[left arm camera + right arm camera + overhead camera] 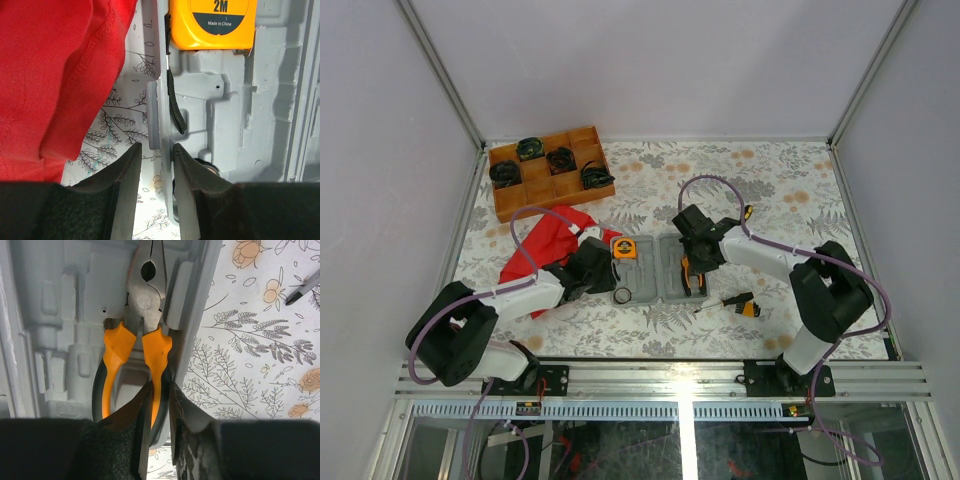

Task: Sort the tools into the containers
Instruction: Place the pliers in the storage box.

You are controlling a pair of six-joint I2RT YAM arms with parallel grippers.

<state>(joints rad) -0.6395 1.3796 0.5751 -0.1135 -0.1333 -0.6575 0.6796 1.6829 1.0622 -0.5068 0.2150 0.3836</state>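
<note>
Currently we count two tools seated in the case: the tape measure in its left half and the pliers in its right half. One screwdriver lies on the desk, unsorted. Our left gripper straddles the case's left wall. Our right gripper straddles one pliers handle, jaws slightly parted.

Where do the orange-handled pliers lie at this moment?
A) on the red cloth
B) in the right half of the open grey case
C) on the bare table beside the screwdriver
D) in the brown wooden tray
B: the pliers rest in a moulded recess of the grey case.
</note>
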